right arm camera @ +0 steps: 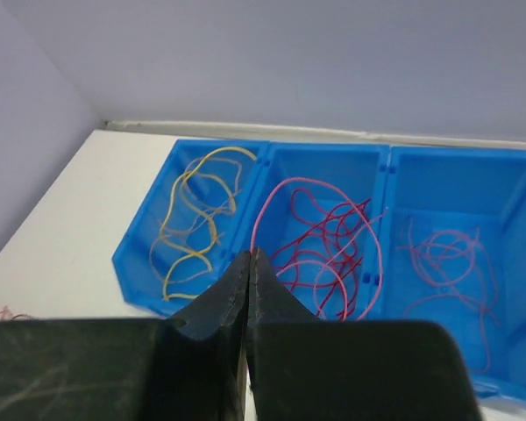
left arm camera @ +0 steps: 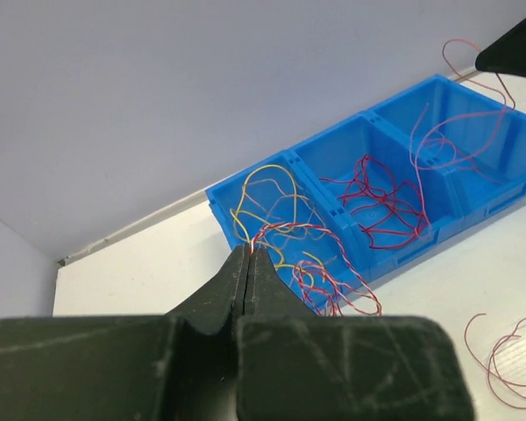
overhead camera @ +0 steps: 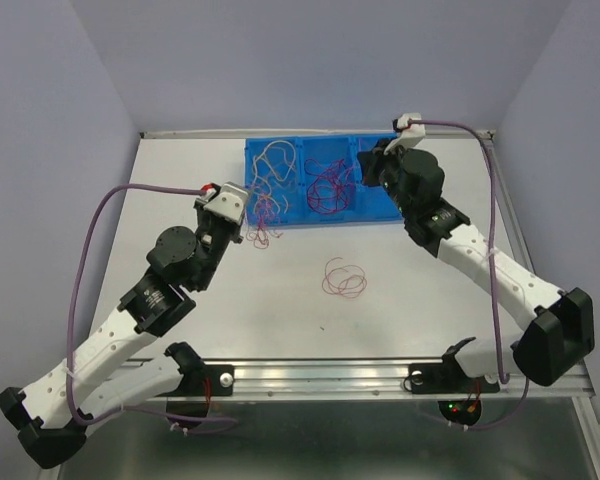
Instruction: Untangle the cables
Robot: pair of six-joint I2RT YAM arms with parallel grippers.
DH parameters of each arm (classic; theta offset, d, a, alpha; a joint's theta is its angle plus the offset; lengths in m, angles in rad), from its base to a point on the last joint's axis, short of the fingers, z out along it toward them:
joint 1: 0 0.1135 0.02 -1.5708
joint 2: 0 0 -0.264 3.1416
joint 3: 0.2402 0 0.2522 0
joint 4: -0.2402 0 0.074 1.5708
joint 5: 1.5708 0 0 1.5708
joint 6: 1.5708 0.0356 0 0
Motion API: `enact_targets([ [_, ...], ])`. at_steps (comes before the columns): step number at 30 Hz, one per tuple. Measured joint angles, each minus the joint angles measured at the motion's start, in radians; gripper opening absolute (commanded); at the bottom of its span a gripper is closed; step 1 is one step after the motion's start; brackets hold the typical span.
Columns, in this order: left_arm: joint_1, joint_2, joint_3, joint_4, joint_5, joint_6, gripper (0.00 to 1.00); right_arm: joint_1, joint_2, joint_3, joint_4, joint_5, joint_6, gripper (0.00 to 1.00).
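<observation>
The cables are thin curly wires in and around a blue three-compartment bin (overhead camera: pixel 375 210). Yellow-cream cables (right arm camera: pixel 193 219) lie in its left compartment, dark red cables (right arm camera: pixel 329 241) in the middle, pink cables (right arm camera: pixel 447 254) in the right. My left gripper (left arm camera: pixel 250 252) is shut on a red-and-white twisted cable (left arm camera: pixel 333 239) that trails over the bin's front left wall. Over the bin, my right gripper (right arm camera: pixel 252 254) is shut on a pink cable (right arm camera: pixel 285 186) that loops above the middle compartment. From above, the left gripper (overhead camera: pixel 248 222) is at the bin's front left corner and the right gripper (overhead camera: pixel 367 166) at its right end.
A loose coil of red-pink cable (overhead camera: pixel 344 279) lies on the white table (overhead camera: pixel 180 170) in front of the bin. A bunch of red wire (overhead camera: pixel 263 235) hangs outside the bin's front left. Walls close off the back and sides. A metal rail (overhead camera: pixel 320 378) runs along the near edge.
</observation>
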Motion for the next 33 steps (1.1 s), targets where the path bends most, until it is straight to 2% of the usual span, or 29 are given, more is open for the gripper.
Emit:
enact_targets([
  [11, 0.0, -0.039, -0.017, 0.082, -0.009, 0.001, 0.0, -0.138, 0.18, 0.223, -0.053, -0.047, 0.034, 0.01],
  [16, 0.0, -0.024, -0.019, 0.085, -0.006, 0.001, 0.0, -0.203, 0.244, 0.259, -0.07, -0.062, 0.061, 0.01],
  [23, 0.0, -0.02, -0.019, 0.087, -0.002, 0.001, 0.0, -0.288, 0.272, 0.32, -0.11, -0.101, 0.099, 0.01],
  [28, 0.0, -0.017, -0.019, 0.087, -0.001, 0.001, 0.0, -0.295, 0.272, 0.385, -0.104, -0.113, 0.108, 0.01],
  [33, 0.0, -0.015, -0.02, 0.087, 0.004, 0.001, 0.0, -0.295, 0.274, 0.384, -0.11, -0.114, 0.106, 0.01],
])
